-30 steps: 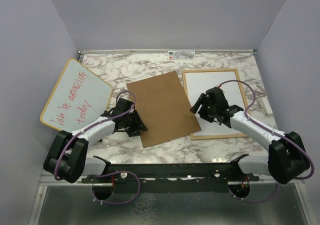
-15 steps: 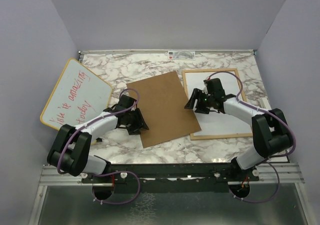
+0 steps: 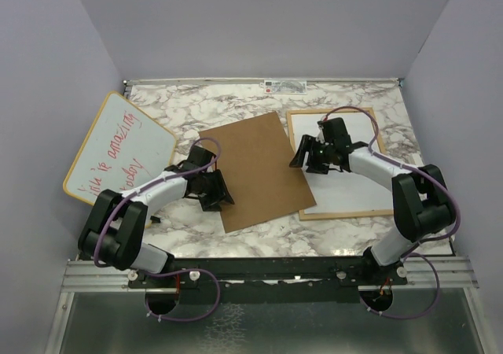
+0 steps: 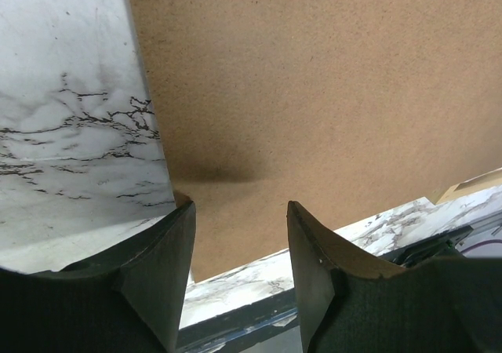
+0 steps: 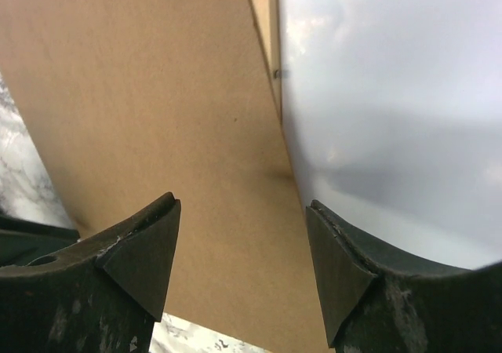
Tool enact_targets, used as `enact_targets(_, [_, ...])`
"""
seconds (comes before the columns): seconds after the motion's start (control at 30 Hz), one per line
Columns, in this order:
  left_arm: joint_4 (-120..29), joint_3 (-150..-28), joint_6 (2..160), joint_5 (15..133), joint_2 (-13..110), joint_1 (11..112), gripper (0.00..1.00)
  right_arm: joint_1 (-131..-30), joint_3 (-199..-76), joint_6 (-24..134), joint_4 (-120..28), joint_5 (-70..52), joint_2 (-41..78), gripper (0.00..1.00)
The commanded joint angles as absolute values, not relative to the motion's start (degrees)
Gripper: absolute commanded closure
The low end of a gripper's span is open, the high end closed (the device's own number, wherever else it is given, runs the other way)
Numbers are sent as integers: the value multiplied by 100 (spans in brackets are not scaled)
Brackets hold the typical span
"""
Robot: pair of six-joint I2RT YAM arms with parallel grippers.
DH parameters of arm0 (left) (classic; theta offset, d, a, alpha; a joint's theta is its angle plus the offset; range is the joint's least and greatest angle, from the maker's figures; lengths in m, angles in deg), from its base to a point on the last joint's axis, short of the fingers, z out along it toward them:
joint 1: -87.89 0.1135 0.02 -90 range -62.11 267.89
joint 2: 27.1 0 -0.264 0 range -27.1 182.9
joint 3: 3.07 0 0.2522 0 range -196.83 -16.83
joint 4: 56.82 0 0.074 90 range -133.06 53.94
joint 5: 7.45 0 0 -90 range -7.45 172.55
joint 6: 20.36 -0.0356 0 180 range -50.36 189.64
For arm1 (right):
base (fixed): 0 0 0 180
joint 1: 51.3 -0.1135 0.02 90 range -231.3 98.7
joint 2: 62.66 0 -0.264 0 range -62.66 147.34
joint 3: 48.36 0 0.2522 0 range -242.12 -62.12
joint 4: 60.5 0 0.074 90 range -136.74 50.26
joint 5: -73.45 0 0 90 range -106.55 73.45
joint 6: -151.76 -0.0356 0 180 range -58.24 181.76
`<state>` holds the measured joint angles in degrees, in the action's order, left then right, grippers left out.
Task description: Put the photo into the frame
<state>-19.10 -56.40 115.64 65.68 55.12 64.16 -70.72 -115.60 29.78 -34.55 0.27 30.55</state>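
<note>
The frame of thin light wood lies flat at the right of the marble table. Inside its rim lies a plain white sheet, which looks like the photo back side up; no picture shows. The brown backing board lies in the middle, its right corner over the frame's left rim. My right gripper is open over that edge, with board and white surface beyond its fingertips. My left gripper is open at the board's lower left edge, gripping nothing.
A round-cornered whiteboard with red handwriting leans at the left wall. Grey walls close in the table on three sides. The black rail carrying the arm bases runs along the near edge.
My right gripper has moved back and a little left along the board's right edge, its arm swinging inward. The left gripper has stayed by the board's lower left edge, its jaws slightly wider.
</note>
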Motion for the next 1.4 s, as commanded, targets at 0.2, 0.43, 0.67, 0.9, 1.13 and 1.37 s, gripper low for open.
enact_targets(0.2, [-2076,-5509,11259,7211,6003,6416,47,-7037,-11950,3256,-3211,62,3506,31])
enact_targets(0.43, [-2145,-5508,11271,7146,6039,6416,47,-7037,-11915,3361,-3237,495,3517,32])
enact_targets(0.67, [-2214,-5517,11265,7036,6036,6416,47,-7033,-11987,3836,-3121,1668,3363,33])
enact_targets(0.9, [-2220,-5672,11195,7035,6091,6416,48,-6984,-11882,3747,-3350,2662,2823,39])
enact_targets(1.13, [-2149,-5806,11039,7122,6183,6440,48,-6987,-11571,3534,-3969,3727,2689,51])
enact_targets(1.37, [-2074,-5847,10862,7186,6240,6559,48,-6985,-11744,3899,-3746,4477,2997,51])
